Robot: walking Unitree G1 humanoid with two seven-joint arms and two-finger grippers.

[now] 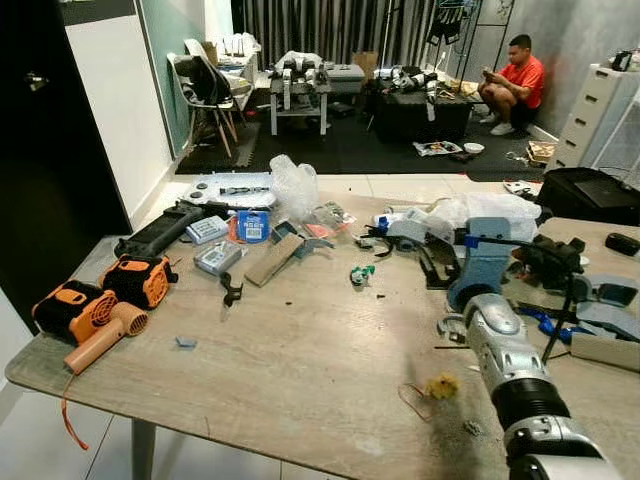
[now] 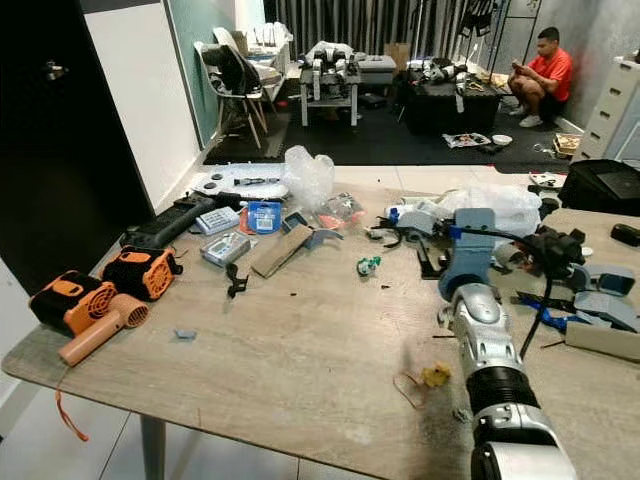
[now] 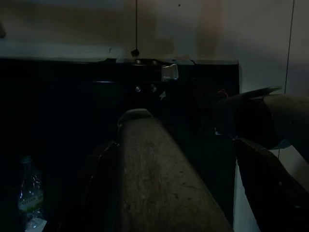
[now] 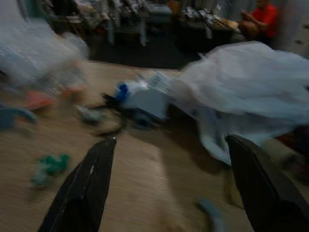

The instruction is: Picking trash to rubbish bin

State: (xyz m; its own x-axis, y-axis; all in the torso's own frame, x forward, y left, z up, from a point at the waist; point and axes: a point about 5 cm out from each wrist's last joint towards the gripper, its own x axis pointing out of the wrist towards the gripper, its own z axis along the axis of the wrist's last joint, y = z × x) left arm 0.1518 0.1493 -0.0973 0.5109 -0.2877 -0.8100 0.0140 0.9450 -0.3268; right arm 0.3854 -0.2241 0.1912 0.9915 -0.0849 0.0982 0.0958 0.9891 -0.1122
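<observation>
Desk, light wood grain, spans the head views and carries scattered clutter. Right arm, silver with a black joint, reaches forward over the desk's right part. Right pincer: in the right wrist view its two black fingers stand wide apart with nothing between them, above bare desk surface, pointed toward a large white plastic bag; that view is motion-blurred. The same bag lies at the far right of the desk, just behind a grey-blue clamp-like part.

Left pincer: the left wrist view is very dark; two dark fingers stand apart, nothing held. A water bottle is faintly visible low in that view.

Orange blower tool sits at the near left desk edge, beside a second orange-black unit. A crumpled clear plastic bag lies at the far middle. A wooden block lies left of centre. A small green-white scrap lies mid-desk. A small yellow scrap lies near the front, just left of the right arm.

A person in a red shirt sits on the floor in the far room.
</observation>
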